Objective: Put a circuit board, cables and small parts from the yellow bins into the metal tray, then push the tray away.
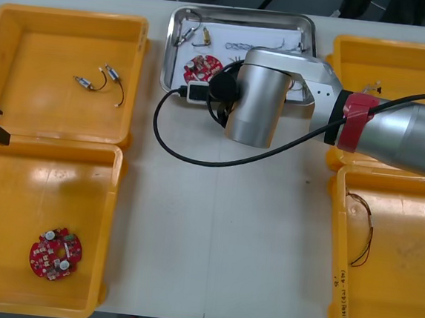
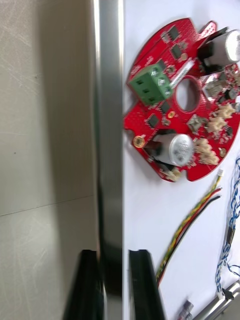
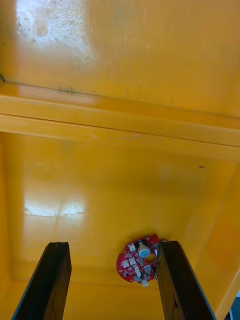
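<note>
The metal tray (image 1: 181, 22), white inside, lies at the far middle of the table. It holds a round red circuit board (image 2: 182, 100), a red and yellow cable (image 2: 192, 220), a twisted blue and white cable (image 2: 231, 215) and small metal parts (image 1: 197, 35). My right arm's wrist (image 1: 259, 96) hangs over the tray's near rim. In the right wrist view my right gripper (image 2: 114, 252) is partly open at that rim (image 2: 110, 150), one finger on each side. My left gripper (image 3: 112, 245) is open above the near left yellow bin (image 1: 16, 186), parked at the table's left edge.
A second red circuit board (image 1: 55, 253) lies in the near left bin. The far left bin (image 1: 29, 46) holds small metal parts (image 1: 93, 81) and a black cable (image 1: 119, 95). A thin cable (image 1: 362, 235) lies in the near right bin (image 1: 401, 294).
</note>
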